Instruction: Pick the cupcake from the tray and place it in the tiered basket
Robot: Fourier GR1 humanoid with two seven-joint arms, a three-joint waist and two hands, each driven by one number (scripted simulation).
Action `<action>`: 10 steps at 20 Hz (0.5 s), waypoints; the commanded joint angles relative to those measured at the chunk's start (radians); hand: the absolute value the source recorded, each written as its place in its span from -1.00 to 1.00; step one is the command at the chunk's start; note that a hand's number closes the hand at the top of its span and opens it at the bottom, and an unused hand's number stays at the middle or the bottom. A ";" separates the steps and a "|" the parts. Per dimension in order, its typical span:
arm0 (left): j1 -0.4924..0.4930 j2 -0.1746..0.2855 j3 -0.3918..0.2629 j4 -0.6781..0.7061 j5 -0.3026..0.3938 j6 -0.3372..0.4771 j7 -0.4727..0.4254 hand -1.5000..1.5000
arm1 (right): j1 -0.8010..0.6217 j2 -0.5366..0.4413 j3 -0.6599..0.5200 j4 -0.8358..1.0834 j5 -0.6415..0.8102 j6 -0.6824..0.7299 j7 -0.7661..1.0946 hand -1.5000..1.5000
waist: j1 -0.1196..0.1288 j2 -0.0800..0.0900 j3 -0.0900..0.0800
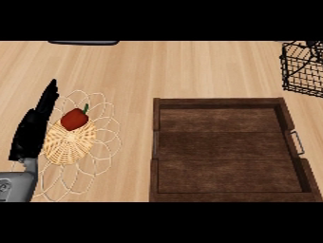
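Wood, wire and wicker in front of you.

Your worktop (192, 66) is pale wood with a fine grain and a matt finish. The tray (220, 101) is dark brown planked wood that looks rougher, with a thin metal handle (299, 142) on one side. The tiered basket (311, 71) is black wire mesh. The woven mat (70, 142) looks like straw-coloured wicker ringed by thin pale loops, and the red pepper (74, 118) is smooth and slightly glossy. Your left hand (34, 128) is matt black, and its forearm (10, 187) is smooth grey.
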 commanded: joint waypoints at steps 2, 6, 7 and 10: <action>-0.027 0.031 0.048 0.052 0.006 -0.011 -0.016 0.00 | 0.021 -0.048 -0.072 -0.033 -0.075 -0.027 -0.080 -1.00 | -0.019 -0.003 0.001; -0.018 0.010 0.029 0.036 -0.010 -0.003 0.013 0.00 | -0.028 -0.110 -0.070 -0.047 -0.071 -0.012 0.017 -1.00 | -0.019 -0.007 0.000; -0.044 -0.012 0.006 -0.014 -0.009 0.000 0.065 0.00 | 0.010 -0.139 -0.098 -0.037 -0.096 -0.008 -0.004 -1.00 | -0.024 -0.008 0.001; -0.008 0.019 0.045 0.024 0.004 -0.020 -0.004 0.00 | 0.014 -0.183 -0.122 -0.029 -0.131 0.076 0.059 -1.00 | -0.032 -0.011 0.000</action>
